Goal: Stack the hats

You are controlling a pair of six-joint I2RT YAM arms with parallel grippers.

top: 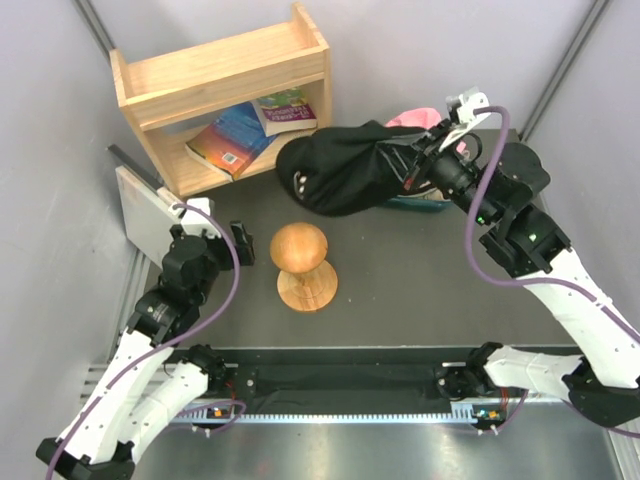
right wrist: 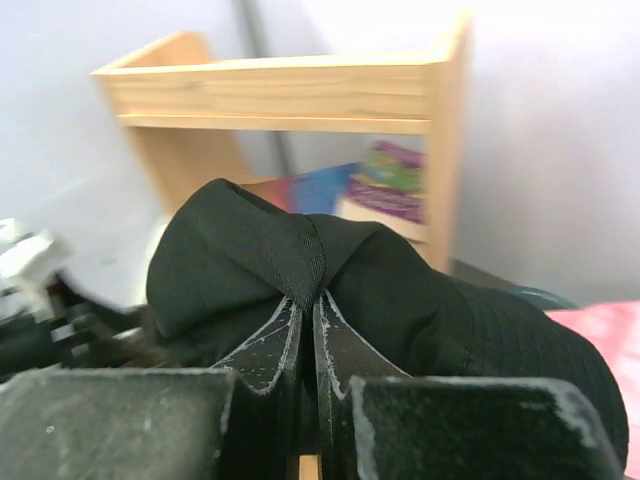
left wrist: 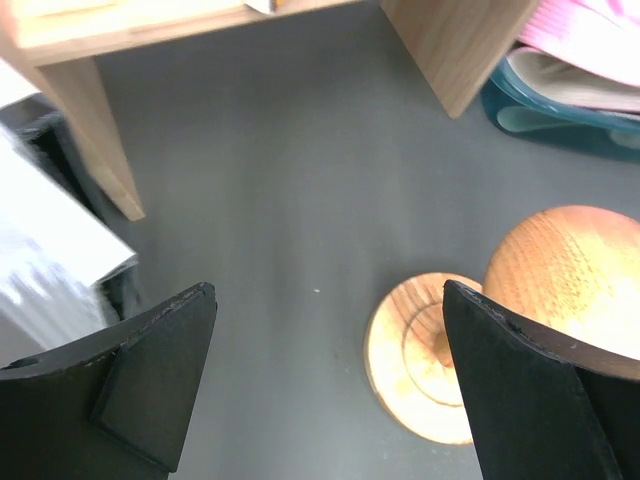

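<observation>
The black hat [top: 340,170] hangs behind the wooden stand [top: 302,262] and to its right, bunched and drooping. A fold of its fabric is pinched in the right gripper [top: 408,165]. In the right wrist view the two fingers [right wrist: 270,350] are pressed nearly together on a raised crease of the black hat [right wrist: 400,300], which spreads out beyond and below them. I cannot tell whether the hat's lower edge touches the table [top: 400,270].

Farther from the stand on that same side, a pink hat [top: 412,118] shows just behind the black one. It lies in a teal tub [top: 420,203] that is mostly covered by the hanging cloth. The left wrist view shows the tub's rim [left wrist: 560,125] with pink fabric [left wrist: 590,40] on top.

The stand itself is upright near the middle of the table, bare, with its round head over a disc base.

Just left of the stand is the left gripper [top: 243,245], jaws spread wide and holding nothing. Through its own camera the fingers [left wrist: 160,370] frame bare table, with the stand [left wrist: 560,270] beside the right-hand finger.

Behind the stand and to its left is a wooden shelf [top: 220,70] with books [top: 250,130] lying on its lower level. A pale flat panel [top: 140,205] leans at the table's left edge.
</observation>
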